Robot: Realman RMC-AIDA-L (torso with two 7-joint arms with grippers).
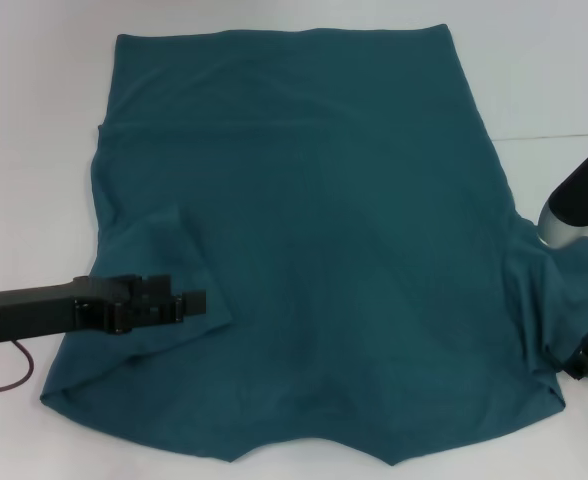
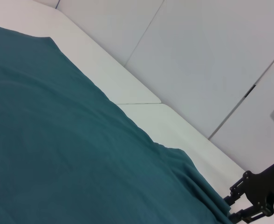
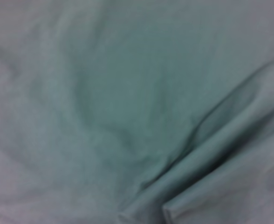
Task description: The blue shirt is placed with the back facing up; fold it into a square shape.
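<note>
The blue shirt (image 1: 314, 220) lies spread flat on the white table (image 1: 34, 120), hem at the far side. Its left sleeve is turned inward over the body. My left gripper (image 1: 196, 301) reaches in from the left over that folded flap and is open above the sleeve cloth. At the shirt's near right corner my right gripper (image 1: 586, 362) sits at the rumpled right sleeve edge. The left wrist view shows the shirt (image 2: 58, 140) and, far off, the right gripper (image 2: 232, 210) part open at its edge. Only shirt cloth (image 3: 127, 116) fills the right wrist view, very close.
Bare white table surrounds the shirt on the left, far side and right (image 1: 554, 80). A seam in the tabletop (image 1: 559, 135) runs off to the right. Pale wall panels (image 2: 211, 56) stand beyond the table edge.
</note>
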